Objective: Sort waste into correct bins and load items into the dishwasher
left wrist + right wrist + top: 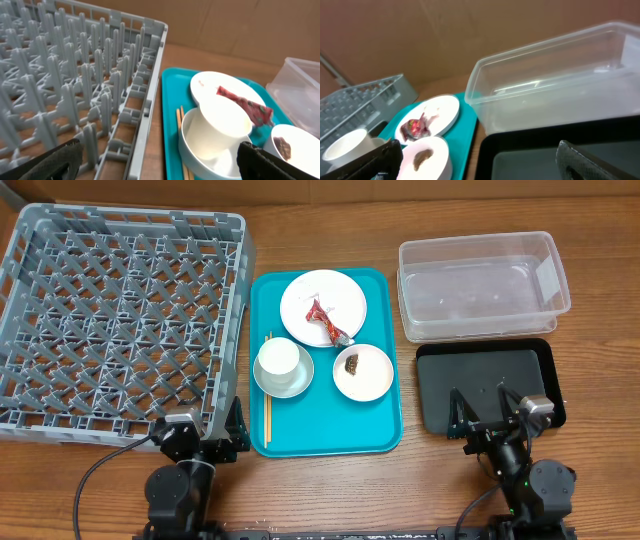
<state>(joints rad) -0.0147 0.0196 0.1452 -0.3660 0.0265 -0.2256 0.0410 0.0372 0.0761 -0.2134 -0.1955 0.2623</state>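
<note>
A red-and-silver wrapper (327, 321) lies on the white flat plate (322, 307) on the teal tray (385, 430). A white cup (279, 361) stands in a pale saucer (283, 376). A small white bowl (364, 372) holds a brown food lump (352, 363). Wooden chopsticks (267, 395) lie at the tray's left edge. The grey dish rack (120, 325) is at the left. The clear tub (482, 285) and black tray (490, 388) are at the right. My left gripper (205, 438) is open and empty by the rack's front corner. My right gripper (492, 418) is open and empty over the black tray's front edge.
The wooden table (320, 490) runs along the front, where both arm bases stand. A cardboard wall (445, 35) backs the table. In the left wrist view the cup (222, 127) and wrapper (245, 106) lie ahead to the right, the rack (75, 95) to the left.
</note>
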